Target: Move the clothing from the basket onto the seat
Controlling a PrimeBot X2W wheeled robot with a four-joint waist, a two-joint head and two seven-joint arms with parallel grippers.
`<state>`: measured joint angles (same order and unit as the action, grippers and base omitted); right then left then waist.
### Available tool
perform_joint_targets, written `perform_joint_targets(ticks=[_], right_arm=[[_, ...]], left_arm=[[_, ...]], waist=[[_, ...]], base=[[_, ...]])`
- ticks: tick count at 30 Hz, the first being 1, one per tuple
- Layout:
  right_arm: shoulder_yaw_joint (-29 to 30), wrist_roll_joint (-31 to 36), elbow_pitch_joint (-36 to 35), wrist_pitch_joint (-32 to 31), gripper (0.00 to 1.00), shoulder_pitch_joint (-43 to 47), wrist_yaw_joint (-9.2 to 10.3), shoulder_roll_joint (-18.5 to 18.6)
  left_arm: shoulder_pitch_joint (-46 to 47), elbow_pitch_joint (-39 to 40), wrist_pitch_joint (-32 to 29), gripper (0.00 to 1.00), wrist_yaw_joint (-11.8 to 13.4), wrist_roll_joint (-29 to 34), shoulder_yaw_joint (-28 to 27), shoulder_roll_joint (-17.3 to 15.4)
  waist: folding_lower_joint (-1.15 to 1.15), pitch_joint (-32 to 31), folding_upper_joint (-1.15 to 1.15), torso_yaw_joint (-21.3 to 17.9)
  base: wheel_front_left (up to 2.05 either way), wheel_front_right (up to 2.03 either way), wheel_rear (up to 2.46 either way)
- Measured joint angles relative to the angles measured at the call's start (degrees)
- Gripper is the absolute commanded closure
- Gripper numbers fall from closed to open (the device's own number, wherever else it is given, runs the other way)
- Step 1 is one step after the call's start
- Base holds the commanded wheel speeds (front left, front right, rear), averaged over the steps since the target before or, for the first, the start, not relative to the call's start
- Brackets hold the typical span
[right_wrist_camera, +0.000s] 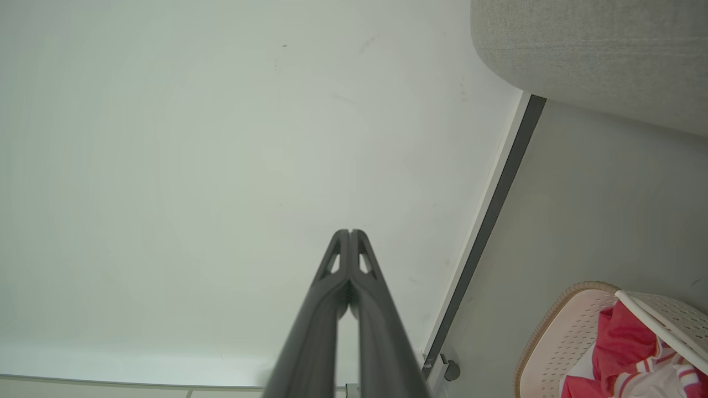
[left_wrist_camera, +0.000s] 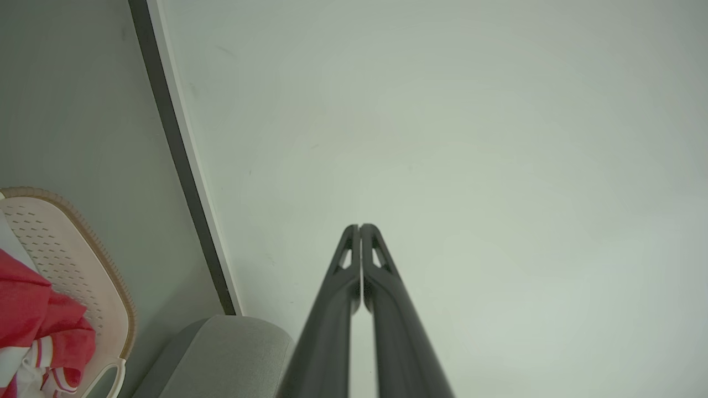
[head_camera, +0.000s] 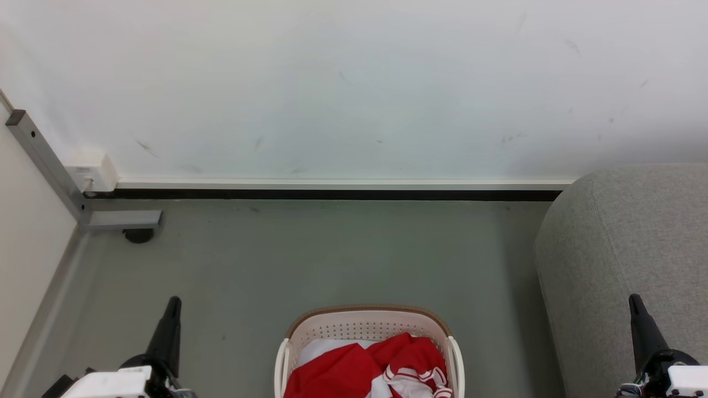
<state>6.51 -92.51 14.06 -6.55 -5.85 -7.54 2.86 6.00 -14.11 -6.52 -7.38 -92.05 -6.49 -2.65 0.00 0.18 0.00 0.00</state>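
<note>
The basket [head_camera: 365,325] stands on the grey floor [head_camera: 310,254], near and in the middle. The clothing [head_camera: 343,373] lies inside it, in red folds with white panels and thin white stripes at the right. The seat [head_camera: 625,249] is at the right, just beside the basket and apart from it. In the head view the left tool [head_camera: 172,312] rises at the near left and the right tool [head_camera: 636,312] at the near right, seen against the seat. Each looks there like one dark spike, so its opening cannot be told from that view. The wrist views do tell it: on each arm the two fingers are pressed together up to the tips, holding nothing, and point at the white wall [head_camera: 354,83]. The head view also gives a grey metal bar [head_camera: 44,160] at the far left and a black strip [head_camera: 332,194] along the foot of the wall. The left wrist view shows the brown band on the basket's rim clearly. The right wrist view shows a white handle [right_wrist_camera: 652,320] crossing above the red cloth.
</note>
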Motion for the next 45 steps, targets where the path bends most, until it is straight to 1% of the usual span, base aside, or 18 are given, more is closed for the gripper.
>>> perform_joint_targets(ticks=[4,5,7,8,9,16,22,30,38,45], right_arm=[[0.0,0.0,0.0,0.0,1.0,0.0,0.0,0.0],[-0.01,-0.01,0.09,0.0,0.0,0.05,-0.01,-0.02],[-0.12,-0.01,0.97,0.04,0.0,0.68,-0.01,-0.22],[-0.18,-0.01,1.44,0.05,1.0,1.14,-0.01,-0.43],[-0.24,-0.01,1.87,0.05,0.0,1.59,-0.01,-0.63],[-2.05,0.02,0.75,1.86,0.0,2.11,-0.01,-0.83],[-3.71,3.03,-0.73,3.53,0.0,2.06,-0.01,-0.77],[-5.38,8.87,-2.57,5.6,0.0,1.99,-0.01,-0.76],[-8.08,17.74,-4.79,7.33,0.0,1.54,-0.01,-0.33],[-10.24,24.62,-5.58,8.8,0.0,1.44,-0.01,0.04]], left_arm=[[0.0,0.0,0.0,1.0,0.0,0.0,0.0,0.0],[-0.04,-0.09,0.02,0.0,0.01,0.01,0.0,0.04],[-0.72,-0.94,0.04,0.0,0.03,0.03,0.09,0.3],[-1.2,-1.46,0.04,1.0,0.05,0.04,0.13,0.44],[-1.66,-1.98,0.05,0.0,0.11,0.08,0.21,0.56],[-2.11,-1.51,1.67,0.0,0.18,0.22,1.22,0.69],[-1.93,-0.53,3.59,0.0,0.18,3.46,1.41,0.69],[-1.72,0.63,5.41,0.0,0.18,10.49,1.05,0.68],[-1.58,2.44,7.39,0.0,0.2,20.22,1.21,0.66],[-1.52,4.03,8.7,0.0,0.85,28.22,2.0,0.63]], waist=[[0.0,0.0,0.0,0.0],[0.0,0.0,0.0,0.0],[0.0,0.0,0.0,0.0],[0.0,0.0,0.0,0.0],[0.0,0.01,0.0,0.0],[0.0,0.06,0.0,0.0],[0.0,0.09,0.0,-0.04],[0.0,0.1,0.0,-0.12],[0.0,0.13,0.0,-0.07],[0.0,0.19,0.0,0.04]], base=[[0.0,0.0,0.0],[0.0,0.0,0.0],[0.0,0.0,0.0],[0.0,0.0,0.0],[0.0,0.0,0.0],[0.0,0.0,0.0],[0.0,0.0,0.0],[0.0,0.0,0.0],[0.0,0.0,0.0],[0.0,0.0,0.0]])
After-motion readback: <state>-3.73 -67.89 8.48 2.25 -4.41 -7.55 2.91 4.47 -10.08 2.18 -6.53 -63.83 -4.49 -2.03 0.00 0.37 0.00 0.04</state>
